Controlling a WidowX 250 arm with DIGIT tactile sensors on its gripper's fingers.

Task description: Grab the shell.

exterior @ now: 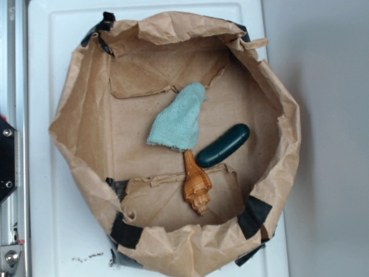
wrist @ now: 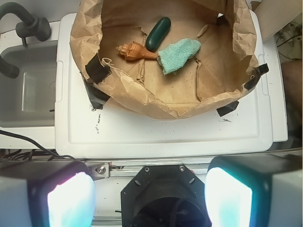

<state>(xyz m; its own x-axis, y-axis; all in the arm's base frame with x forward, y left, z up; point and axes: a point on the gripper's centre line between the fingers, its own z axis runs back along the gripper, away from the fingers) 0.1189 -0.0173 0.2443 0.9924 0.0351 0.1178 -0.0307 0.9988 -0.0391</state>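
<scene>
- White tabletop (wrist: 161, 135) carries a crumpled brown paper basin (exterior: 86, 133).
- Glossy orange-brown spiral shell (exterior: 196, 183) lies inside, touching a dark green capsule (exterior: 223, 145).
- Pincer (wrist: 150, 196) hangs released, well apart.

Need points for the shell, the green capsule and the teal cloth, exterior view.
shell (exterior: 196, 183), exterior view, on its ridged body.
green capsule (exterior: 223, 146), exterior view, mid-length.
teal cloth (exterior: 179, 121), exterior view, centre of the fabric.
</scene>
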